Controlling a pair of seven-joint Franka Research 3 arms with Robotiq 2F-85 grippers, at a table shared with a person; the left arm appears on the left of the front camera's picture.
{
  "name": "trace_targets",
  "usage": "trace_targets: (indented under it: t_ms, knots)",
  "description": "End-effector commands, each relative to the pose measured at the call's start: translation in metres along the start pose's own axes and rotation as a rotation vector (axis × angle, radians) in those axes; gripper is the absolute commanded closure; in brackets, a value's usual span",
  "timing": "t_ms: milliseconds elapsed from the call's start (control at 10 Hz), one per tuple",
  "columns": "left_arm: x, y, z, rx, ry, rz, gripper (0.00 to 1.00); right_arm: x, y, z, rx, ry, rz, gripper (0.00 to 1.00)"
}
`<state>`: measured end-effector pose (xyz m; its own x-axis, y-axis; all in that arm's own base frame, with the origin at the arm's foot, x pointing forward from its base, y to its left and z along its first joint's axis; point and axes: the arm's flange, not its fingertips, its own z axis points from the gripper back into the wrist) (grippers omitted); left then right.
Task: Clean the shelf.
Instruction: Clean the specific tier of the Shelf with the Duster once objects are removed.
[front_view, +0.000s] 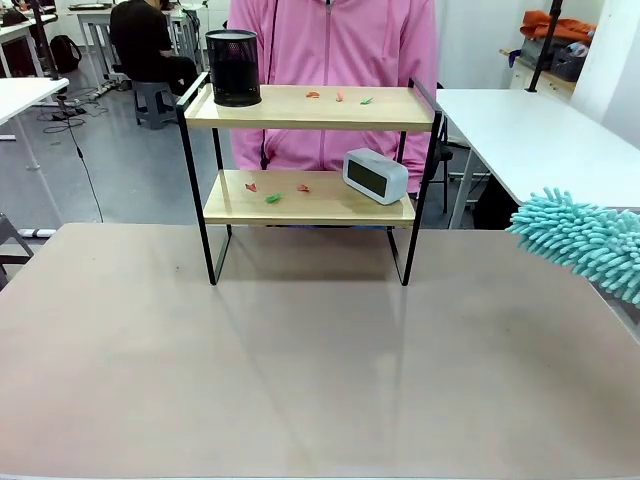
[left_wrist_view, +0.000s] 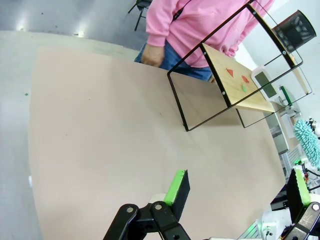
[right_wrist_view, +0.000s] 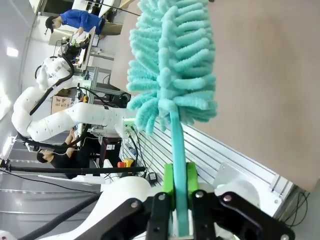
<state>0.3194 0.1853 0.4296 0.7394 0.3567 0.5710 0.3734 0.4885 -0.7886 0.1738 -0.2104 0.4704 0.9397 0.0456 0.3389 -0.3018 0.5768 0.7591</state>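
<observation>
The shelf (front_view: 310, 108), two light wooden boards in a thin black frame, stands at the table's far side in front of a person in pink. Small red and green scraps (front_view: 339, 97) lie on its top board, and more scraps (front_view: 273, 198) on the lower one. In the right wrist view my right gripper (right_wrist_view: 179, 172) is shut on the handle of a teal fluffy duster (right_wrist_view: 172, 65). The duster's head (front_view: 585, 240) hangs at the right edge of the front view, right of the shelf and apart from it. My left gripper (left_wrist_view: 237, 192) is open above the table, well short of the shelf (left_wrist_view: 240, 85).
A black mesh cup (front_view: 232, 67) stands on the left of the top board. A grey digital clock (front_view: 375, 175) sits on the right of the lower board. The person's hand (left_wrist_view: 152, 55) hangs behind the table's far edge. White tables stand to the right and left.
</observation>
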Motion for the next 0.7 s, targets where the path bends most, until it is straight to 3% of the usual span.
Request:
trace_targets:
  t_ms: [0, 600]
  knots:
    - [-0.0003, 0.0006, -0.0019, -0.016, -0.016, -0.023, 0.00, 0.0007, 0.0052, 0.0040, 0.016, -0.022, -0.019, 1.00]
    - [-0.0003, 0.0006, -0.0019, -0.016, -0.016, -0.023, 0.00, 0.0007, 0.0052, 0.0040, 0.016, -0.022, -0.019, 1.00]
